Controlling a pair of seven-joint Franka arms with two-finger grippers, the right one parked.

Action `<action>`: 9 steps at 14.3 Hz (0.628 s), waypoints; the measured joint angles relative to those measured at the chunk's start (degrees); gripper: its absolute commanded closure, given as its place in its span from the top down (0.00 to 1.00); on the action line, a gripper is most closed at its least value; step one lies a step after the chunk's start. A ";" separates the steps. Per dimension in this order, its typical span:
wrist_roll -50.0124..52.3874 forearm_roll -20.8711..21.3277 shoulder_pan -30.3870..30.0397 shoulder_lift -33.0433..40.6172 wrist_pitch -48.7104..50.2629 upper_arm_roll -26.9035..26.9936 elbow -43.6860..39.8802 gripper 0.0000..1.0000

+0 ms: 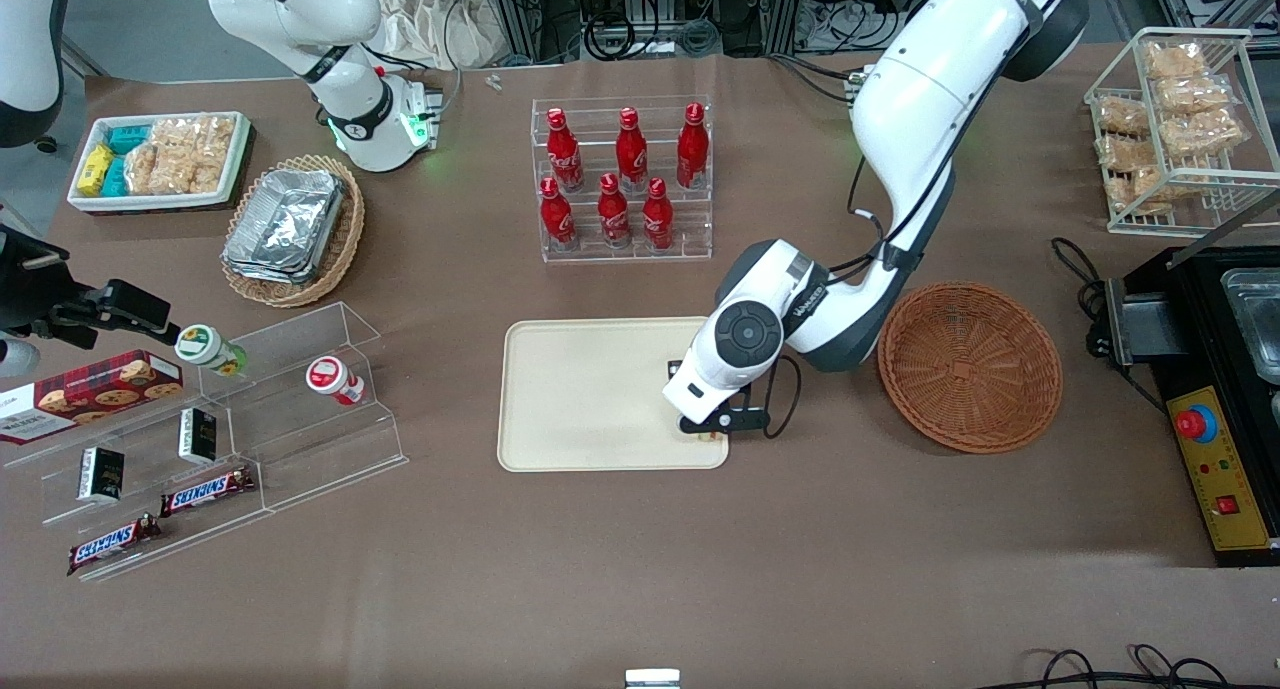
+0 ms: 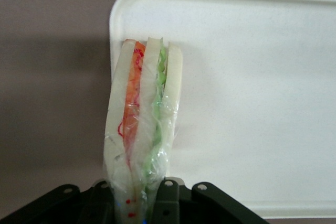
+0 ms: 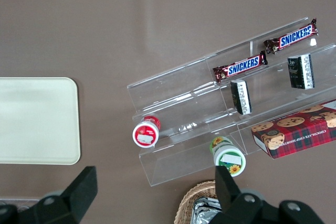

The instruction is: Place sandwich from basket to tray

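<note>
Fingers (image 2: pixel 168 195) of gripper (image 2: pixel 137 203) clenched on the sandwich (image 2: pixel 142 129), wedge standing on edge between them, 3 bread slices with orange and green filling. Held over the tray (image 1: pixel 590 389) at its corner nearest the basket (image 1: pixel 970 364), sandwich barely showing under the wrist in the front view (image 1: pixel 712 435). Basket at 3 o'clock from the tray, nothing in it. Rack of 6 red bottles (image 1: pixel 622 179) at 12 o'clock. Bare tray surface toward 9 o'clock.
</note>
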State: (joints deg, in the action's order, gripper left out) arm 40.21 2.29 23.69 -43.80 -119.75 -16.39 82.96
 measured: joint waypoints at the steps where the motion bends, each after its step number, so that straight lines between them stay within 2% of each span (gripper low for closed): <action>1: -0.01 0.09 0.63 -0.72 -0.27 -0.02 0.00 0.08; 2: -0.01 0.16 1.27 -1.28 -0.53 -0.01 0.00 0.46; 3: 0.01 0.27 1.72 -1.60 -0.72 -0.01 -0.04 0.89; 4: 0.03 0.39 1.92 -1.67 -0.77 0.00 -0.09 1.00; 9: 0.03 0.47 1.82 -1.62 -0.76 0.36 -1.21 1.00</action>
State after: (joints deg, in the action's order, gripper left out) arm 40.24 2.75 25.51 -45.42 -120.51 -16.03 81.75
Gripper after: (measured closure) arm 0.374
